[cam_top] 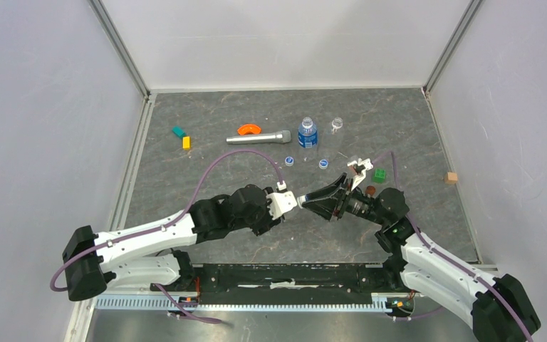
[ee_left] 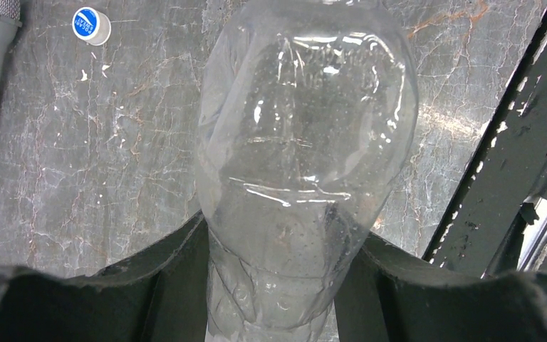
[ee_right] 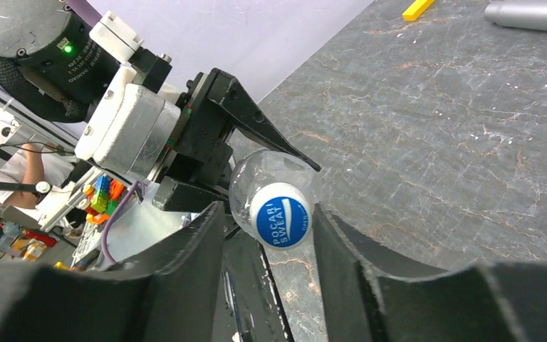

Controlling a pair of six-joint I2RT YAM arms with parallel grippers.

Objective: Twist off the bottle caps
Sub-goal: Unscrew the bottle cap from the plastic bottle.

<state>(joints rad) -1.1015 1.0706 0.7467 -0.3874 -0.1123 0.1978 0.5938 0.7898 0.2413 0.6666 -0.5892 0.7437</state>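
Observation:
My left gripper [cam_top: 287, 202] [ee_left: 285, 239] is shut on the lower body of a clear unlabelled bottle [ee_left: 306, 142], holding it sideways above the table. The bottle's cap [ee_right: 280, 215], white with a blue top, points at my right gripper [cam_top: 313, 199] [ee_right: 269, 214]. Its jaws stand open around the cap: the right finger is almost against it and a gap shows on the left. Two loose caps [cam_top: 289, 160] [cam_top: 323, 164] lie on the table, and one of them [ee_left: 90, 24] also shows in the left wrist view. Further back stand a blue-labelled bottle [cam_top: 308, 133] and a clear bottle [cam_top: 337, 124].
A silver microphone-like cylinder [cam_top: 260, 137] and an orange curved piece [cam_top: 248, 129] lie at the back centre. Teal [cam_top: 179, 132] and yellow [cam_top: 186, 142] blocks are at the back left. A green block [cam_top: 379, 174] sits by my right arm, and a brown cube [cam_top: 451, 177] at the right.

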